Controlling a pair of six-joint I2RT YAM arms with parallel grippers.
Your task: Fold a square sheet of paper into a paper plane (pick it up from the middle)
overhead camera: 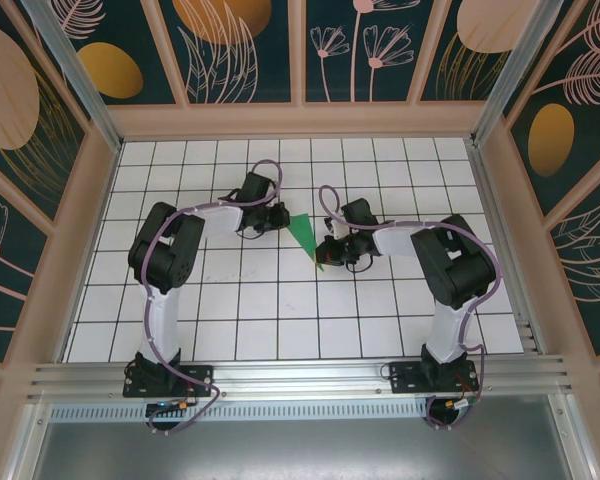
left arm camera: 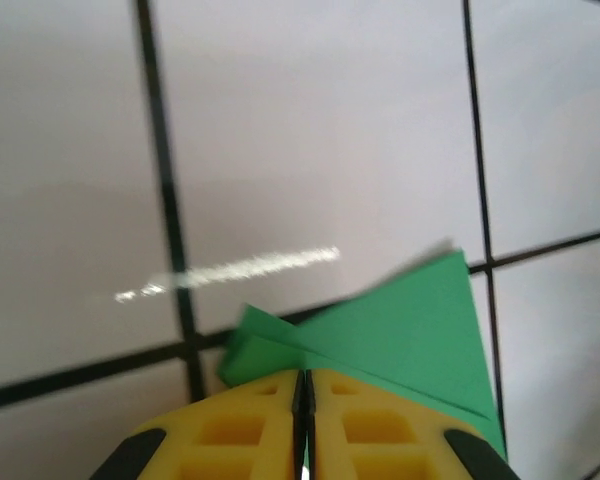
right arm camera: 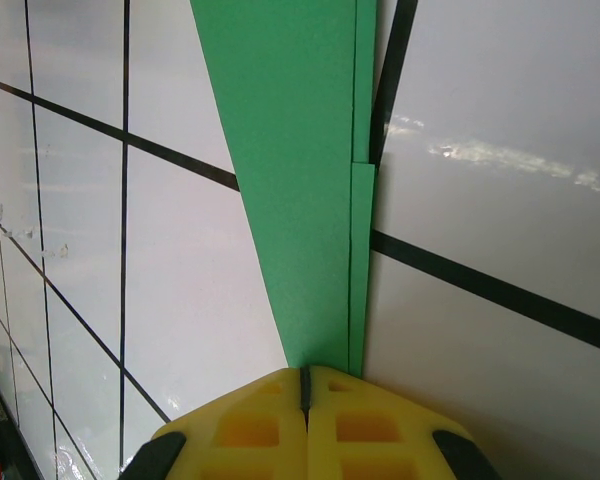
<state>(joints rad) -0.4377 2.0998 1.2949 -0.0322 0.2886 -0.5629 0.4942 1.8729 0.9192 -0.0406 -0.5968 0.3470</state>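
Observation:
The bright green paper (overhead camera: 302,235) is folded into a slim pointed paper plane shape, wide at its far end and tapering toward the near right. It sits low over the white tiles at mid-table, between both grippers. My left gripper (overhead camera: 280,220) is at its wide end. In the left wrist view the yellow fingers (left arm camera: 240,430) are slightly apart at the gripper (left arm camera: 303,378), with the folded paper (left arm camera: 410,320) just beyond them. My right gripper (overhead camera: 328,250) is shut on the narrow tip. There the creased paper (right arm camera: 300,180) runs straight away from the gripper (right arm camera: 305,372).
The white grid table (overhead camera: 240,320) stretches to all sides of the arms. Patterned enclosure walls (overhead camera: 300,60) stand at the back and sides. An aluminium rail (overhead camera: 300,375) runs along the near edge by the arm bases.

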